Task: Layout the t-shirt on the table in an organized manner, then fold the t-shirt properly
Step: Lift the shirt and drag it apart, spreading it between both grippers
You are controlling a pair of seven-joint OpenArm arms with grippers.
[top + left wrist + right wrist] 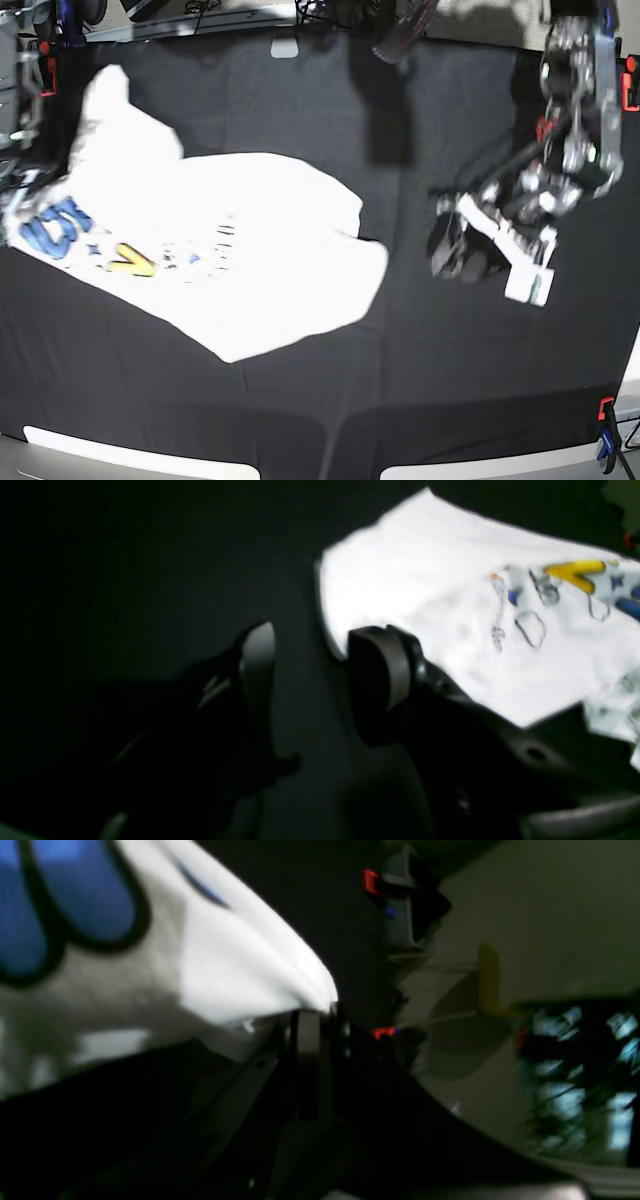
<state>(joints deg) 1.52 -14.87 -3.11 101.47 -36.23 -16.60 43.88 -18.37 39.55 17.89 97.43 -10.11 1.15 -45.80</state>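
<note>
Base view: t-shirt (250, 250), white, print side up, spread over the left half of the black-draped table (450, 400), its near hem edge running diagonally and one corner lifted off at the far left; bare black cloth lies along the front and between the shirt's right edge and the left gripper (455, 250). Left gripper: jaws part open, empty, low over the cloth, apart from the shirt. Right gripper (310, 1015): pinched closed on a white fold of the t-shirt, red clamps (370, 881) on the table edge behind it.
</note>
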